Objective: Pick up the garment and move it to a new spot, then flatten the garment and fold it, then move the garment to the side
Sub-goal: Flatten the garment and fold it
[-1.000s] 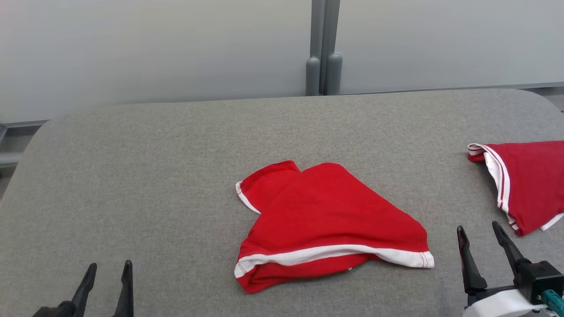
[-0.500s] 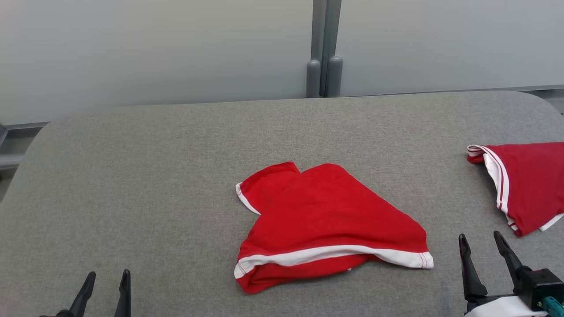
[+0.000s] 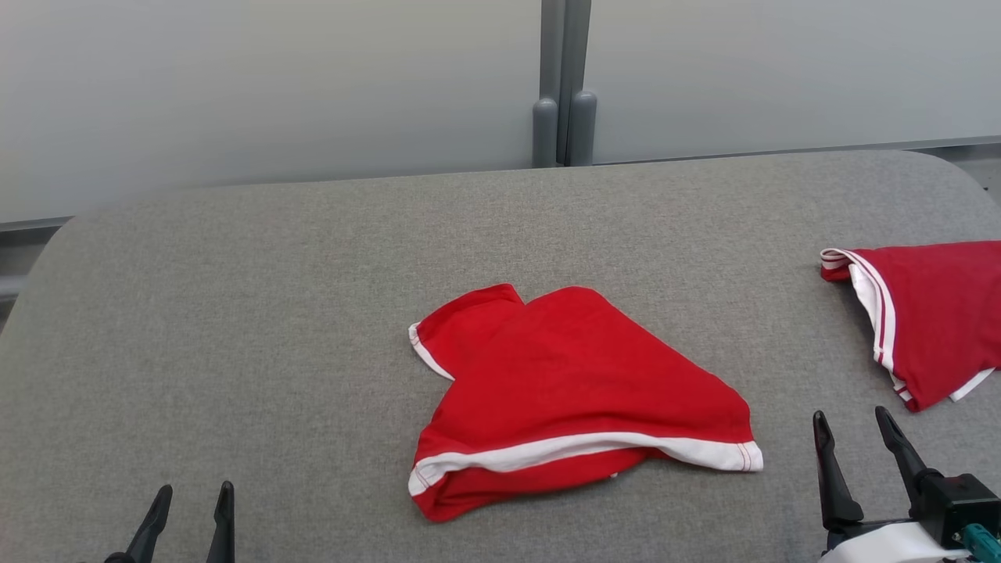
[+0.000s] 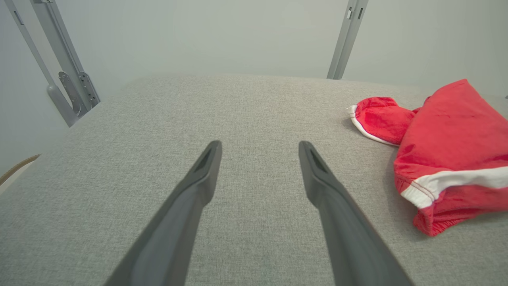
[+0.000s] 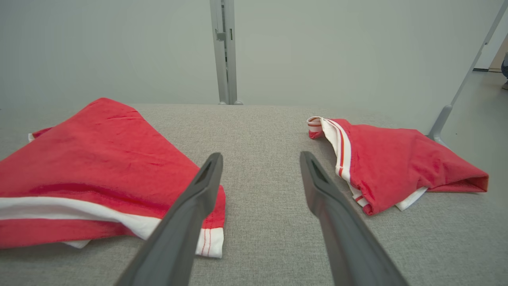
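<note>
Garment [image 3: 575, 391] not yet in hand.

Left pincer [image 3: 195, 491] stands at the near left of the bench [image 3: 258, 297]. Its jaws are spread wide with nothing between them. It is over bare grey covering and well apart from the cloth.

Right pincer [image 3: 850, 418] stands at the near right, equally wide and empty. Its left finger is near the garment's near right corner, and contact cannot be confirmed.

The garment lies rumpled at the middle of the bench, doubled over itself. A white band [image 3: 579, 452] runs along its near edge, and a white-trimmed lobe sits at its far left. A second red garment [image 3: 934, 320] lies at the right edge, apart from the first.

Assessment: the cloth looks thin, light, limp and not fragile. It is likely to sag and trail once lifted, and it offers no rigid edge. The bench covering looks coarse, so dragging may catch and bunch the fabric.

The best holds appear to be the two ends of the banded edge, near left and near right, where stitched layers give thickness. Because the piece is doubled, a shallow pinch there may take only the top layer.
</note>
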Available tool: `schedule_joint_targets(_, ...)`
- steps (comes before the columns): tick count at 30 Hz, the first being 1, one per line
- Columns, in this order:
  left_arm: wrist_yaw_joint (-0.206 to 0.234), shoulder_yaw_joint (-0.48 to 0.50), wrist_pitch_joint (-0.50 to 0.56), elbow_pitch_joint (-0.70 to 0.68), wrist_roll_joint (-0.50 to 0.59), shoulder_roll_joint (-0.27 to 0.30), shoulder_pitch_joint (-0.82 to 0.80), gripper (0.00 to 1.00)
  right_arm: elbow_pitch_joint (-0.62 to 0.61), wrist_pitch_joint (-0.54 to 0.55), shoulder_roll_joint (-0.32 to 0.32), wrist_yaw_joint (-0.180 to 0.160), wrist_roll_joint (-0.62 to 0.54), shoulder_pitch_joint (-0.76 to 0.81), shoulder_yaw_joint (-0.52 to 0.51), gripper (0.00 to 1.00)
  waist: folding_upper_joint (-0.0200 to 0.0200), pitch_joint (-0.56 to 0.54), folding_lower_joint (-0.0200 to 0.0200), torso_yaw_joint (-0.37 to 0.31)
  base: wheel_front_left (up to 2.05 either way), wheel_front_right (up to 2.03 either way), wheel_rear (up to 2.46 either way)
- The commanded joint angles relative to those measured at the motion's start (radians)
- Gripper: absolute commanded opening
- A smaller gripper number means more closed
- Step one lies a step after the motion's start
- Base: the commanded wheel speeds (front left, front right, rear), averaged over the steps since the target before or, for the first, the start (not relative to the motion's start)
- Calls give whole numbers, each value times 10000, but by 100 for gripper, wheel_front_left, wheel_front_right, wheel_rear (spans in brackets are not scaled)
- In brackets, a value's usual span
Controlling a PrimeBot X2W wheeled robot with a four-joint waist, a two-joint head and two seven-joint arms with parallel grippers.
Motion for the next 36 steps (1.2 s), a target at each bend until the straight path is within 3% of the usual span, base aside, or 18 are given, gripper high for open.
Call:
schedule_joint_targets(1, -20, 28, -23, 17, 34, -15, -37, 100, -16, -30, -6, 0, -33, -78, -15, 100, 26, 3, 0, 8, 0, 0, 0)
schedule_joint_targets(14, -40, -52, -23, -36, 28, -15, -64, 100, -102, -28, -93, 0, -16, -173, -37, 100, 26, 84, 0, 160, 0, 0, 0)
schedule_joint_targets(19, -42, -536, 135, 132, -608, -251, -127, 100, 779, -28, -277, 0, 235, 39, 542, 100, 26, 259, 0, 202, 0, 0, 0)
schedule_joint_targets(25, -41, -1388, 2033, -249, -2184, -364, -524, 100, 1695, 785, -775, -3, 555, -601, 1033, 100, 26, 868, 0, 238, 0, 0, 0)
schedule_joint_targets(31, 531, -1679, 4708, -1535, -3364, -514, -625, 100, 1370, 2342, -1302, -3, 879, -1379, 1816, 100, 26, 1815, 0, 206, 0, 0, 0)
schedule_joint_targets(36, 673, -1854, 5680, -2479, -3745, -390, -658, 100, 1162, 3020, -1573, -3, 1199, -1551, 2302, 100, 26, 2242, 0, 311, 0, 0, 0)
